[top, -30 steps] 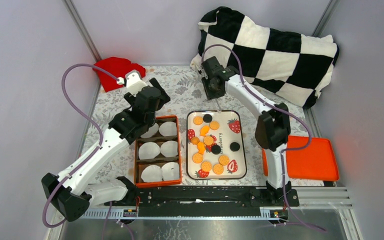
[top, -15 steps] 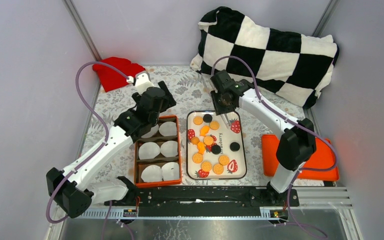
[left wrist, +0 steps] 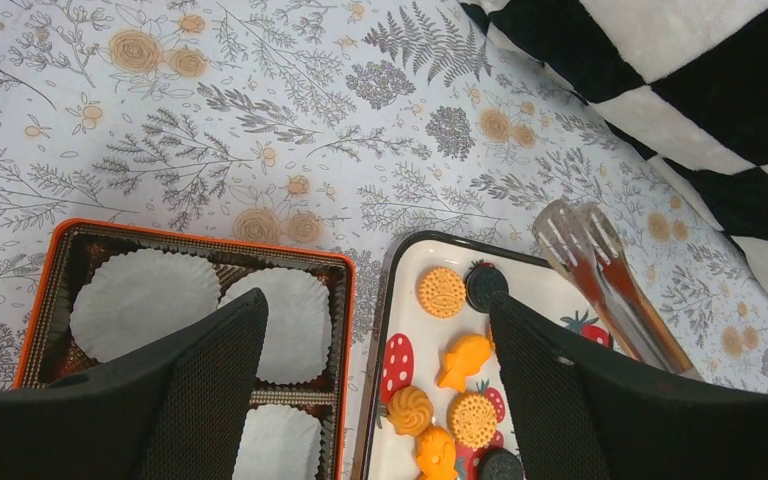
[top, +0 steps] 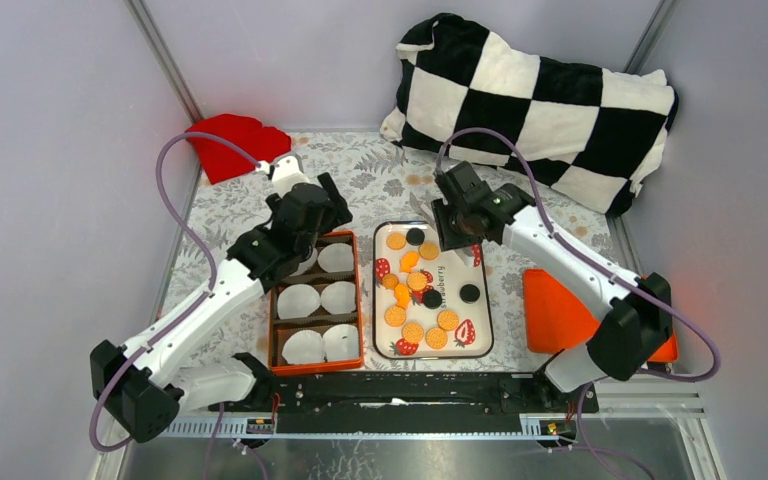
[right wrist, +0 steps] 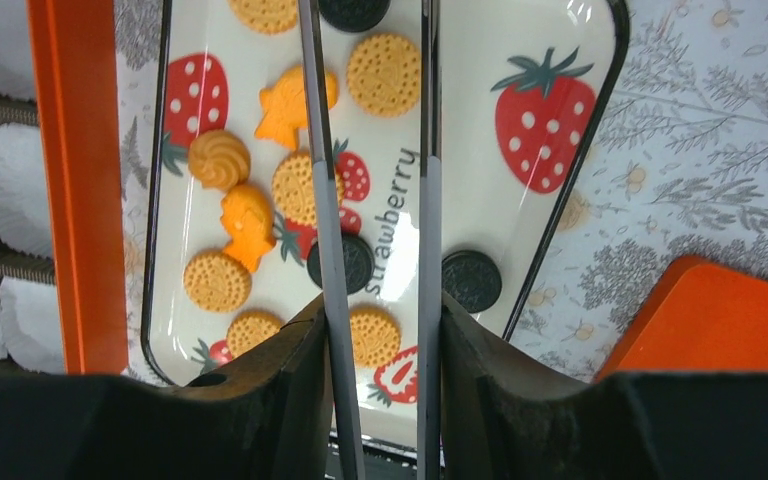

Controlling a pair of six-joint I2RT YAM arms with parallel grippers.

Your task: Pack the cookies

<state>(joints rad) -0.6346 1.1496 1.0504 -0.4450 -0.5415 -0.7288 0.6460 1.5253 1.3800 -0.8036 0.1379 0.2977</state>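
The cookies lie on a white strawberry-print tray (top: 457,270): golden ones (top: 412,331) and a few black ones (top: 469,293). My right gripper (top: 457,225) hovers over the tray's far end, shut on metal tongs (right wrist: 321,180). The two tong arms stand apart and reach over the cookies (right wrist: 384,74) in the right wrist view. My left gripper (top: 310,205) is open and empty, above the far end of the orange box (top: 362,300) of white paper cups. In the left wrist view it (left wrist: 375,305) spans the gap between box (left wrist: 200,236) and tray, with cookies (left wrist: 441,291) and the tongs (left wrist: 600,275) ahead.
A black-and-white checkered blanket (top: 550,100) lies at the back right, a red cloth (top: 230,140) at the back left. An orange lid (top: 580,315) lies right of the tray, partly under the right arm. A floral cloth covers the table.
My right gripper has come forward from the blanket to the tray's far end with the tongs, and its elbow has swung out right. My left arm shifted slightly.
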